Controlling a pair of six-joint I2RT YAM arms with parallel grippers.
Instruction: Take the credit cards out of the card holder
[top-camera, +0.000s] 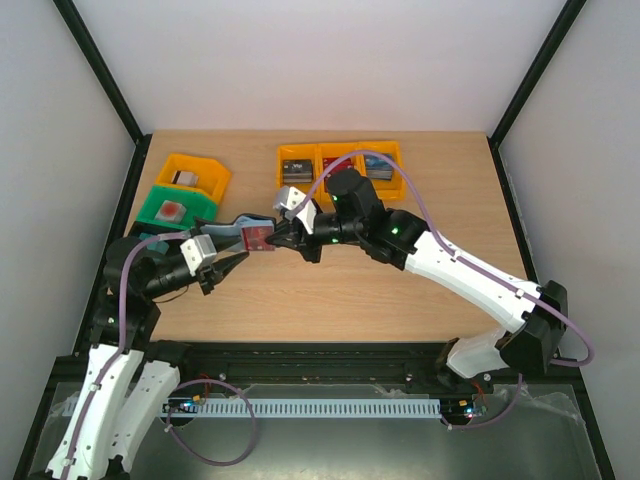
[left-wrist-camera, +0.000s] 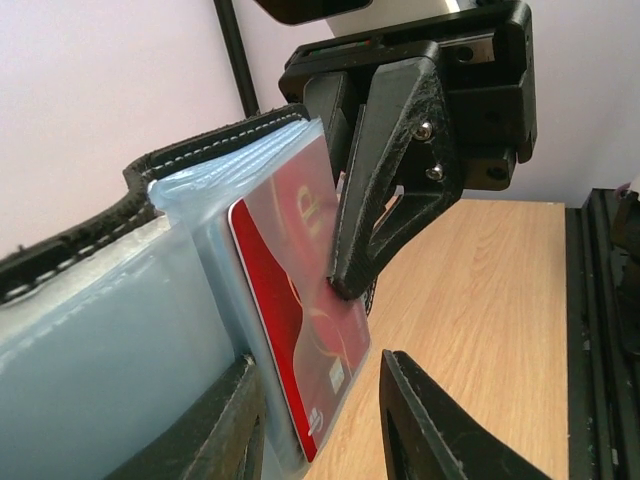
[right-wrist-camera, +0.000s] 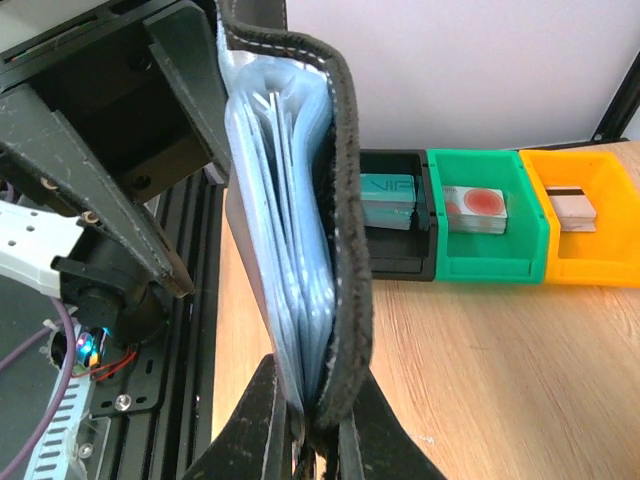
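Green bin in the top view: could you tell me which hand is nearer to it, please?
Left. The left hand is just in front and right of the green bin; the right hand, clamping the card holder, sits farther right.

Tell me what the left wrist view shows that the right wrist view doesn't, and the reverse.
Left wrist only: a red card against the clear sleeves, with the right jaws touching its face. Right wrist only: a black bin, a green bin and an orange bin, each holding cards. Both: the card holder, with its black stitched cover and clear sleeves, gripped by the right jaws, and the wooden table.
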